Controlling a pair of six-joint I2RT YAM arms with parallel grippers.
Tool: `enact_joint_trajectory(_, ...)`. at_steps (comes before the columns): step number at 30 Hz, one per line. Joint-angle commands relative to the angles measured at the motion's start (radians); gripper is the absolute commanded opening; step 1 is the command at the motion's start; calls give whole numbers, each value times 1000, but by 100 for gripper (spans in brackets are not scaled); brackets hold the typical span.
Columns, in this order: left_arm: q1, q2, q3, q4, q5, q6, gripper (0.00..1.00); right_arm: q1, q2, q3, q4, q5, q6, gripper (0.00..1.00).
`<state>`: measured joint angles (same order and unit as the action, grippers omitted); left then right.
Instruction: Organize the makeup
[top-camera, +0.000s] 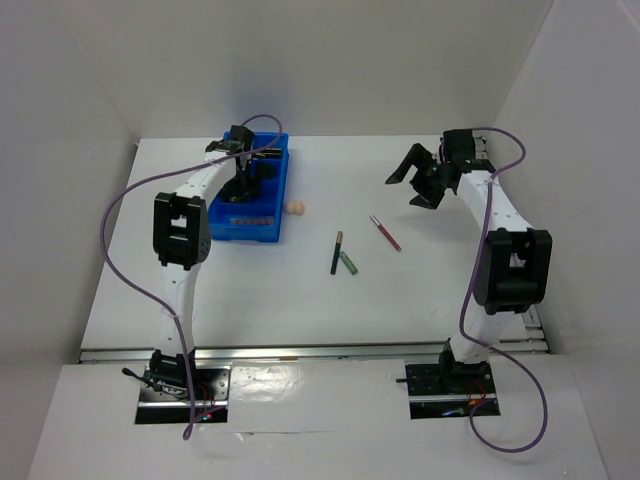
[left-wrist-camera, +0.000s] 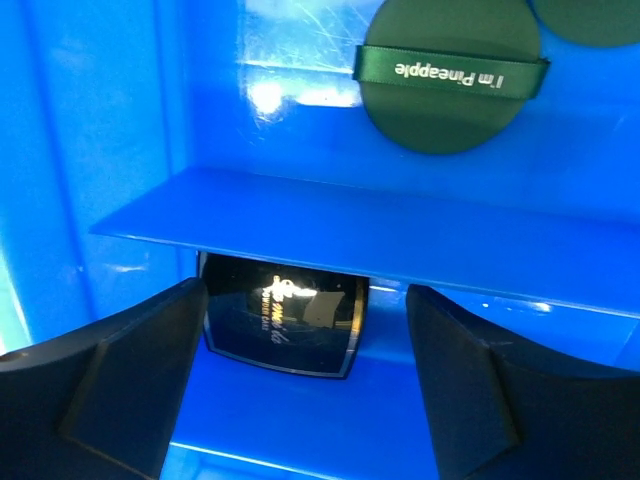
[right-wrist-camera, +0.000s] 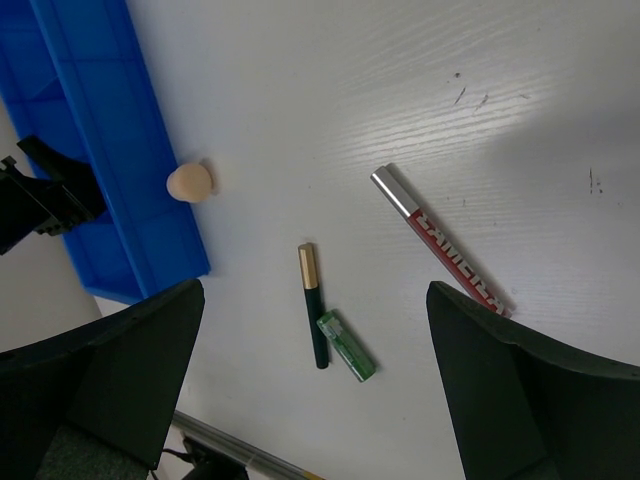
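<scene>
White table (top-camera: 450, 300): two pencils (right-wrist-camera: 313, 310), one small green cylinder, one sponge (right-wrist-camera: 189, 182) (beige)

- Black square compact (left-wrist-camera: 282, 325): far edge hidden beneath the blue plastic divider wall (left-wrist-camera: 350, 225); gold lid lettering blurred, unreadable.
- Dark green round compact with lettered band (left-wrist-camera: 450, 75): top cut off by the upper edge.
- Second dark round piece (left-wrist-camera: 590, 12): only a sliver shows at the corner; kind cannot be told.
- Red pencil with silver cap (right-wrist-camera: 440, 240): lower end hidden behind a dark finger (right-wrist-camera: 520, 390) of the right hand (right-wrist-camera: 315, 295).
- Blue plastic divided tray (top-camera: 283, 195): far compartments covered by the left arm (top-camera: 205, 185) in the overhead view; brownish row (top-camera: 250, 222) inside too small to identify.
</scene>
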<state>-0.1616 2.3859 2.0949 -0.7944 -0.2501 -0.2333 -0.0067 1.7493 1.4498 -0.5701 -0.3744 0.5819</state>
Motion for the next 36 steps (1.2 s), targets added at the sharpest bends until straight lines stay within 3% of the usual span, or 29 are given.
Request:
enact_joint_trajectory(1, 4, 99, -6, -52, 115, -6, 91, -7, 6, 57, 16, -9, -5, 100)
enact_joint_trajectory(3, 4, 113, -6, -52, 202, 23, 80, -7, 6, 57, 16, -9, -5, 100)
enact_joint_trajectory(5, 4, 104, -6, -52, 270, 35, 78, -7, 6, 57, 16, -9, -5, 100)
enact_joint_trajectory(16, 13, 15, -24, -54, 574, 89, 85, -7, 6, 57, 16, -18, 4, 100)
enact_joint_trajectory(19, 13, 24, 8, -72, 494, 74, 90, -7, 6, 57, 16, -18, 4, 100)
enact_joint_trajectory(25, 13, -99, -58, 7, 183, -9, 98, -7, 6, 47, 25, -18, 4, 100)
enact_joint_trajectory(30, 13, -122, -59, 17, -29, -73, 99, -7, 6, 47, 26, -27, 4, 100)
enact_joint_trajectory(36, 13, -42, 8, -31, -86, -101, 99, -7, 6, 47, 26, -27, 4, 100)
